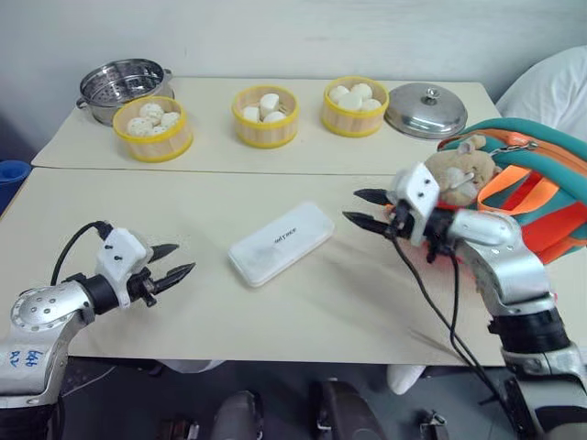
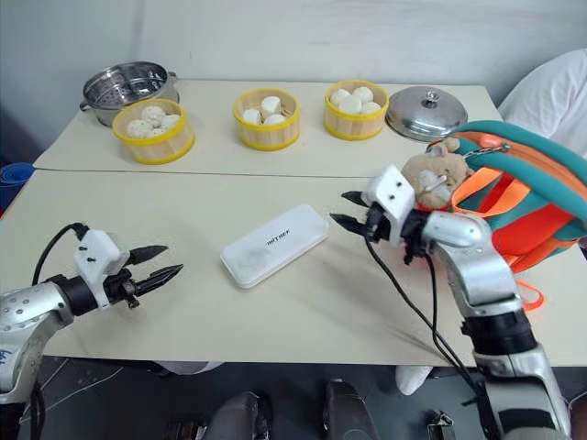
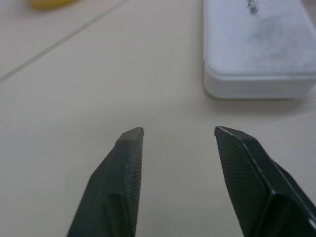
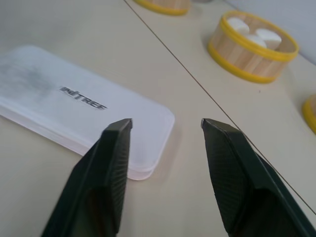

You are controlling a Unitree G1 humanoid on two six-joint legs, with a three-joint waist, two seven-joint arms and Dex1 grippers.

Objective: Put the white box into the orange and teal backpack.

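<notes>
White box (image 1: 281, 243) flat on the table (image 1: 303, 302), between both grippers.
Rounded corners, small dark lettering, perhaps slightly smudged; left gripper (image 1: 174, 261) and right gripper (image 1: 365, 208) fingers apart, empty.

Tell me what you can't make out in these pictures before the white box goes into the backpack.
- orange and teal backpack: cut off by the right edge of both eye views; its opening cannot be seen.
- white box: lettering too small to read in the eye views; in the left wrist view the top edge cuts the box off.
- steel pot: the yellow steamer basket in front hides its lower wall.
- plush charm: partly hidden behind the right gripper.
</notes>
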